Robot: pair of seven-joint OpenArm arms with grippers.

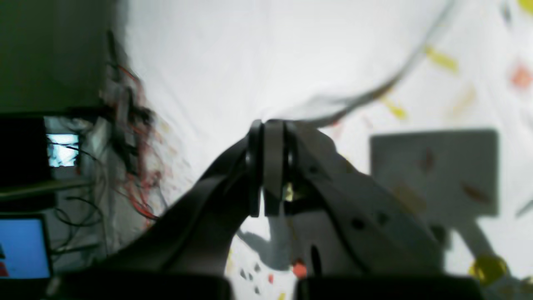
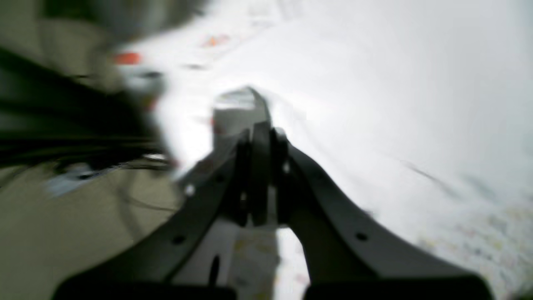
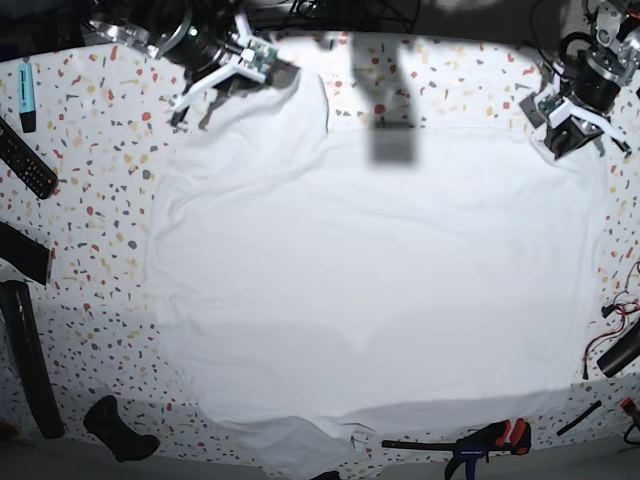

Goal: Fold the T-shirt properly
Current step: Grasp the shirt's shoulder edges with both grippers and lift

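The white T-shirt (image 3: 370,270) lies spread wide over the speckled table (image 3: 90,200), with wrinkles and a folded hem at the front. My left gripper (image 3: 573,135) is at the shirt's far right corner. In the left wrist view the jaws of this gripper (image 1: 268,125) are shut, and a lifted edge of the T-shirt (image 1: 366,96) runs from their tips. My right gripper (image 3: 207,90) is at the shirt's far left corner. In the blurred right wrist view this gripper (image 2: 258,129) is shut, with a bunched fold of the T-shirt (image 2: 237,104) at its tips.
A remote control (image 3: 25,160) and a blue marker (image 3: 27,85) lie at the left edge, with long black objects (image 3: 25,360) below them. A clamp with red grips (image 3: 480,440) lies at the front. Red and black cables (image 3: 620,330) hang at the right edge. Screens (image 1: 23,246) stand beyond the table.
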